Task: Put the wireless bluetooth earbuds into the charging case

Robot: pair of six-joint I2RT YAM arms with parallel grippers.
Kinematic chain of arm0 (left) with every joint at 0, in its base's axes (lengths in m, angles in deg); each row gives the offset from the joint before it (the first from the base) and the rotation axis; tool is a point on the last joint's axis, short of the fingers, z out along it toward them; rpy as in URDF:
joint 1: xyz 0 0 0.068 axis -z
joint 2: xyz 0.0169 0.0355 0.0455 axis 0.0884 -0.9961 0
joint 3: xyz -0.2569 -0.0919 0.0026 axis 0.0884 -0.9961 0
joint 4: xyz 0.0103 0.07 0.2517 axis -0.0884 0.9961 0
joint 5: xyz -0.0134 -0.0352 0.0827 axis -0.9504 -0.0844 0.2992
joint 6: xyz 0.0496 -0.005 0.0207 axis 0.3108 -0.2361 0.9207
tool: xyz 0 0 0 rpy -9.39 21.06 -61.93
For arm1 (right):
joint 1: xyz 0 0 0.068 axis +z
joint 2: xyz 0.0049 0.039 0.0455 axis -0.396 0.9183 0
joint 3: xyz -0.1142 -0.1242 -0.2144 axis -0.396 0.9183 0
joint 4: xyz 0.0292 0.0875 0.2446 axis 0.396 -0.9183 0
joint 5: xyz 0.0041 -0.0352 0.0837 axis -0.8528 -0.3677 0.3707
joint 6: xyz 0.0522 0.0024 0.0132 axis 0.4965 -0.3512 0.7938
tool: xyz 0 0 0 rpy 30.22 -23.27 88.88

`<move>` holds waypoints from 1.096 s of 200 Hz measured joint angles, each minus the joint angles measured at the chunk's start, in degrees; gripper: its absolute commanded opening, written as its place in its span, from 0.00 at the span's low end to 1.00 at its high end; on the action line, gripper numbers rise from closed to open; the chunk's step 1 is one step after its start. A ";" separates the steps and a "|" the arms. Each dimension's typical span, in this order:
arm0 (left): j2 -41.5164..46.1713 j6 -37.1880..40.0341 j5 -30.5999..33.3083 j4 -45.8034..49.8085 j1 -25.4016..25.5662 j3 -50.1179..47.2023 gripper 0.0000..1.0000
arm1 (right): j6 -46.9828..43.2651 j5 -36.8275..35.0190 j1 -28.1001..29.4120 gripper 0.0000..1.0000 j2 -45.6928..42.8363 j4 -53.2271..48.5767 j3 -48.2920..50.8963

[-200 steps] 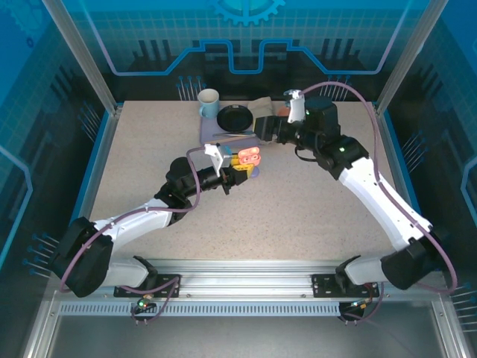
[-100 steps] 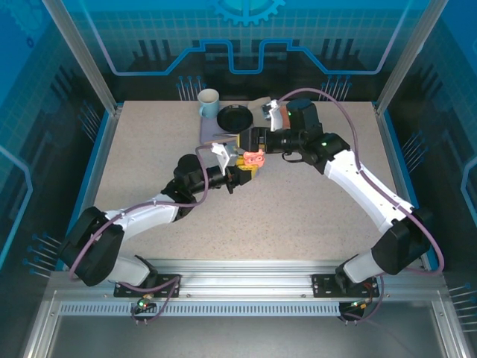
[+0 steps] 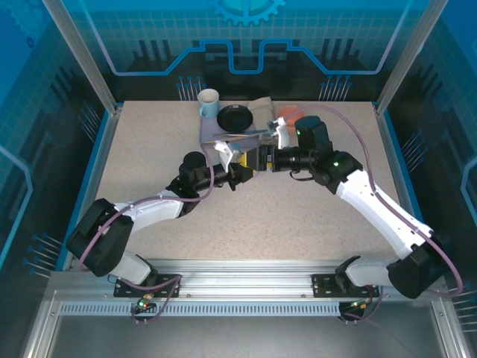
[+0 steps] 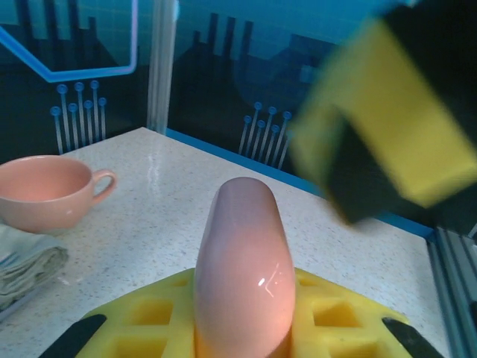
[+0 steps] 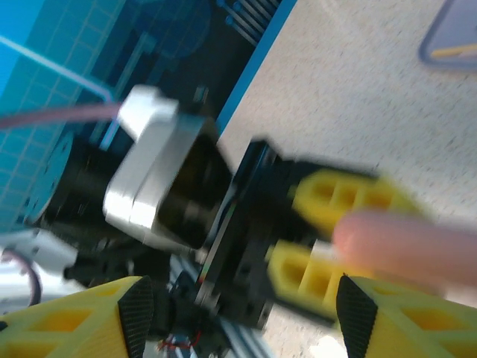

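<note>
A closed salmon-pink charging case (image 4: 244, 265), smooth and pebble-shaped, stands upright between the yellow fingers of my left gripper (image 4: 242, 339), which is shut on it. In the top view this gripper (image 3: 242, 171) sits at mid-table and meets my right gripper (image 3: 257, 159) nose to nose. In the right wrist view the pink case (image 5: 406, 246) shows blurred, just above the right-hand finger of my right gripper (image 5: 242, 313). That gripper is open with nothing clamped. One of its yellow fingers (image 4: 395, 127) hangs blurred above the case. The earbuds are hidden.
Behind the grippers stand a pale mug (image 3: 209, 102), a black dish (image 3: 235, 118), a lilac tray (image 3: 222, 134), a grey cloth (image 3: 262, 107) and an orange item (image 3: 289, 113). The left wrist view has a pink cup (image 4: 45, 190) beside a folded cloth (image 4: 26, 268).
My right gripper has swung down and left to meet the left gripper, its jaws narrowing a little. The left gripper has shifted slightly back, still holding the pink case.
</note>
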 measured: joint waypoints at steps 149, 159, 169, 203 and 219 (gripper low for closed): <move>-21.90 -25.94 0.37 19.87 0.04 14.69 0.00 | 7.85 -21.94 -18.40 0.74 -10.51 -11.08 15.78; -25.09 -28.96 -0.09 21.11 1.01 17.70 0.00 | 7.87 -22.38 -19.23 0.74 -10.51 -11.10 15.89; -27.98 -31.34 -0.46 22.23 2.10 20.76 0.00 | 7.87 -22.75 -20.20 0.74 -10.51 -11.21 16.06; -35.15 -38.10 -0.22 25.55 6.47 28.22 0.02 | 7.89 -22.99 -22.60 0.74 -10.54 -11.28 17.03; -36.92 -40.35 0.76 27.65 8.22 30.32 0.04 | 7.93 -22.95 -23.21 0.74 -10.58 -11.32 17.44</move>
